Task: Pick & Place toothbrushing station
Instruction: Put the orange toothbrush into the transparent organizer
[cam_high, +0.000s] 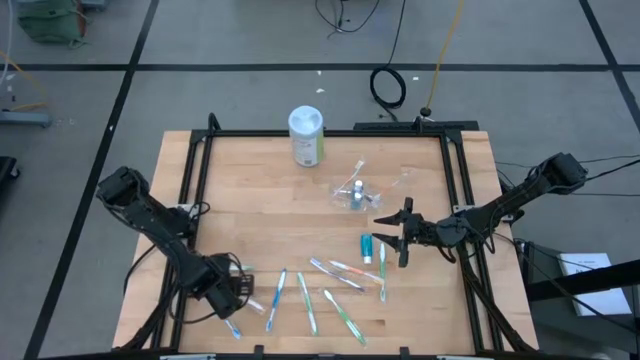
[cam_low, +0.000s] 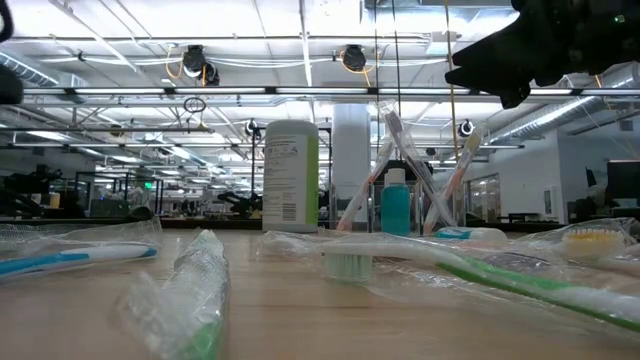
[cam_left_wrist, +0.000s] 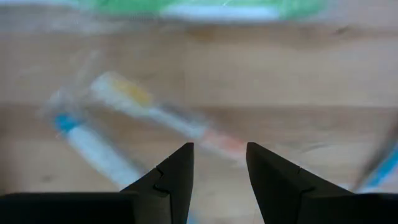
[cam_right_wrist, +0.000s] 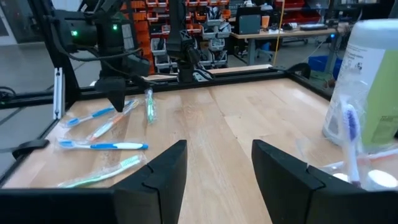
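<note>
High view: the clear plastic cup (cam_high: 355, 192) stands mid-table, just right of the white-lidded canister (cam_high: 306, 135); wrapped toothbrushes (cam_high: 335, 275) lie scattered nearer the front edge. The left gripper (cam_high: 236, 292) hangs low over the front-left brushes; the right gripper (cam_high: 397, 234) hovers beside a teal toothpaste tube (cam_high: 367, 246).

Low view: the cup (cam_low: 400, 190), holding brushes and a teal tube, stands beside the canister (cam_low: 290, 176).

Left wrist view: jaws spread, empty, above a wrapped orange-and-white toothbrush (cam_left_wrist: 165, 116).

Right wrist view: jaws spread, empty, over bare table (cam_right_wrist: 217, 149).
</note>
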